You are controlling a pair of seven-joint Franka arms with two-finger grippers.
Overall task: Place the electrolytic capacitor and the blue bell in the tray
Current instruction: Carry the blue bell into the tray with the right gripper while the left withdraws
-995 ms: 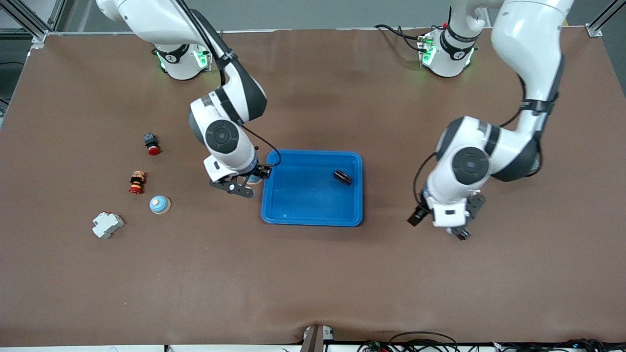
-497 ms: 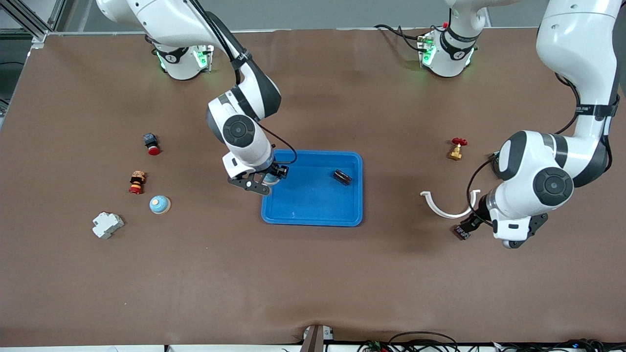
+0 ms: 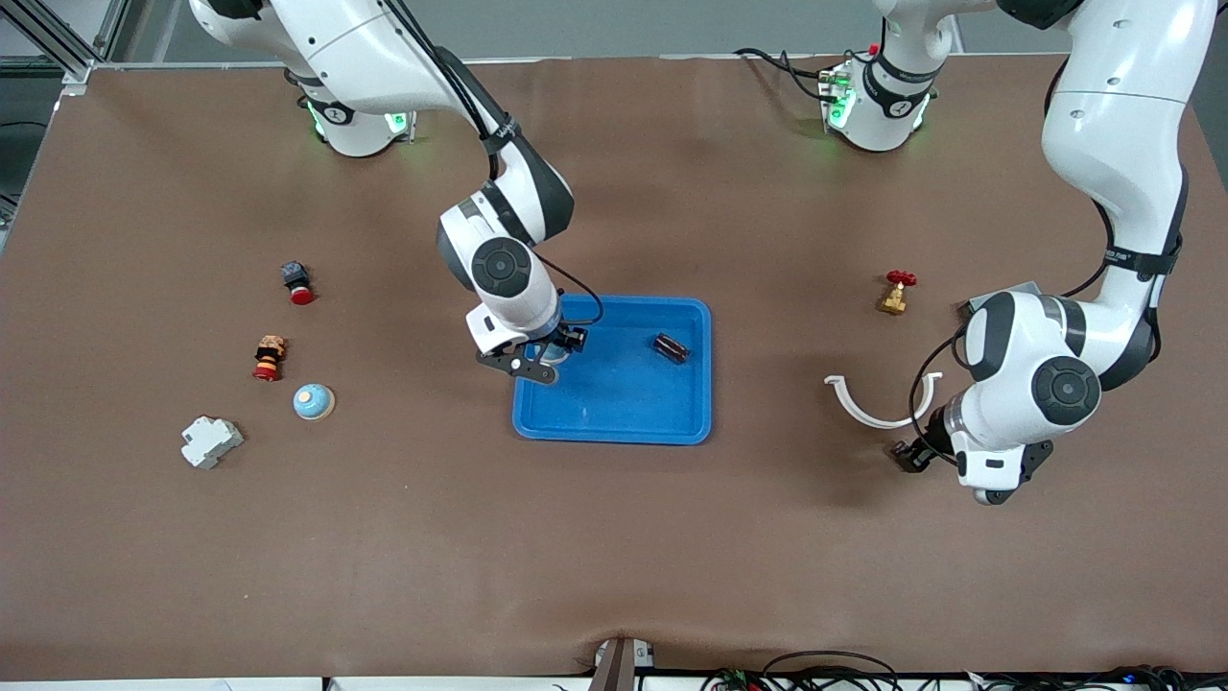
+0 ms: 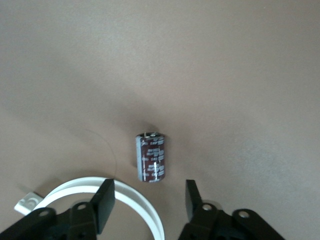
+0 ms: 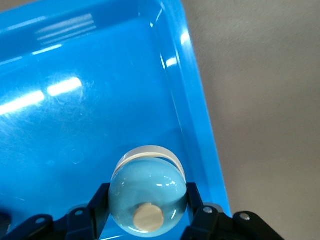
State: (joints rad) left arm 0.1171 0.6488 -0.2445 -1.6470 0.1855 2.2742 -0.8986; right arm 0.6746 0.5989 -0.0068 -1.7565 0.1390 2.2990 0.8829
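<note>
My right hand (image 3: pixel 545 357) is clamped on the blue bell (image 5: pixel 145 190), one finger on each side of its pale dome, with the little cream knob facing my wrist. It hangs over the tray (image 3: pixel 614 395), just inside the rim at the right arm's end; I cannot tell whether the bell touches the tray floor. Farther along the tray from this hand, near the rim at the left arm's end, lies the dark capacitor in the tray (image 3: pixel 672 347). My left hand (image 4: pixel 150 192) is over the bare desk (image 3: pixel 614 557) toward the left arm's end, well apart from the tray, with its fingers spread and nothing between them. Just ahead of its fingertips a second capacitor (image 4: pixel 151 157), dark with pale markings, rests on the desk without touching them. Beside that hand lies a white curved clip (image 3: pixel 883 417), and past the clip a small brass valve (image 3: pixel 894 294) with a red handle.
</note>
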